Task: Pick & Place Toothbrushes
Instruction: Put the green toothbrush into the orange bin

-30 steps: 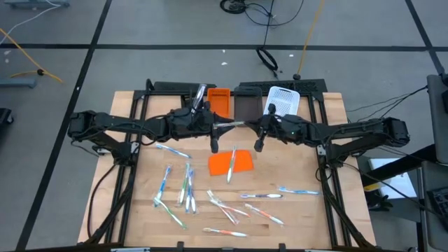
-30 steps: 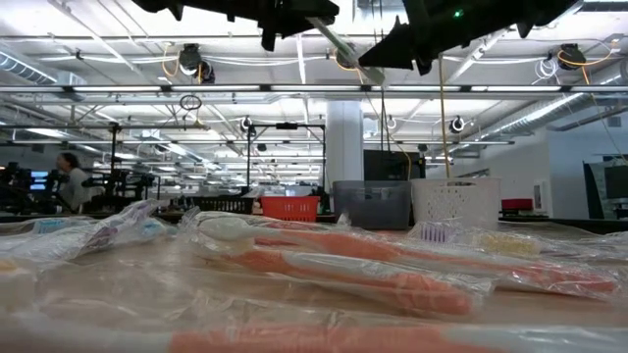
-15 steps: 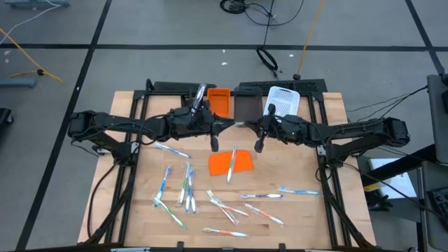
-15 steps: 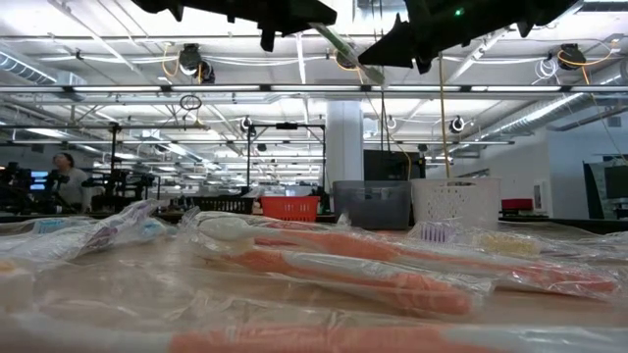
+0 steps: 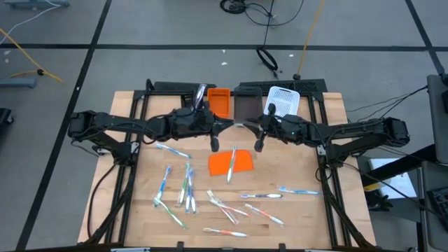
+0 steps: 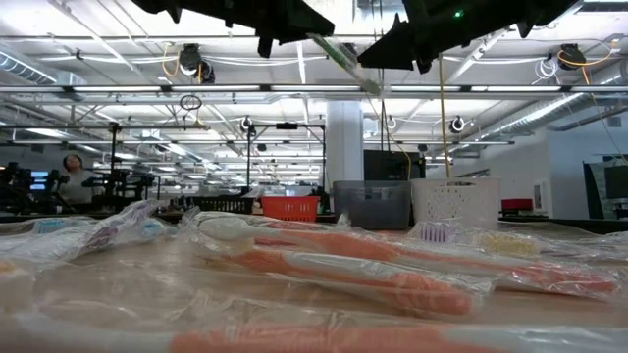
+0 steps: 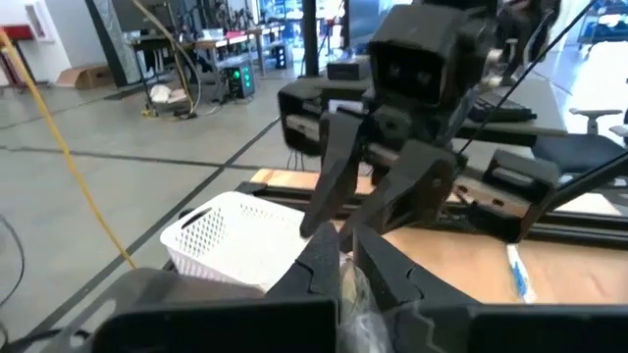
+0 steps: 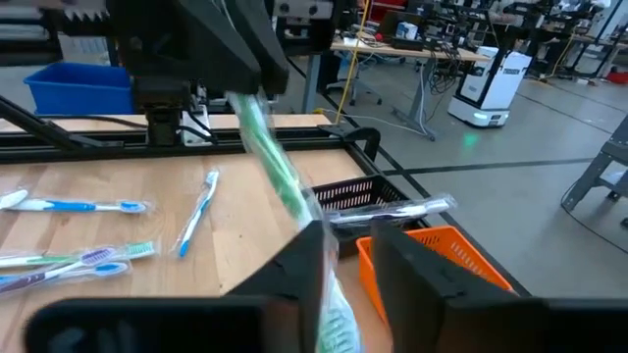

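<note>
Green-and-clear wrapped toothbrush [image 8: 280,186]: hung in the air between both grippers, above the table's [image 5: 126,210] middle, near the bins. Left gripper [image 5: 222,126]: jaws pinched tight on one end. Right gripper [image 5: 252,127]: fingers [image 8: 304,257] parted, the toothbrush lying against one of them. Other toothbrushes [image 5: 183,187]: scattered over the wooden table's near half. Orange sheet [image 5: 231,163]: flat beneath the grippers, one toothbrush across it.

Robotics lab: open hall, workbenches [image 8: 422,44], ceiling ducting [image 6: 294,88], taped floor [image 5: 140,28].
</note>
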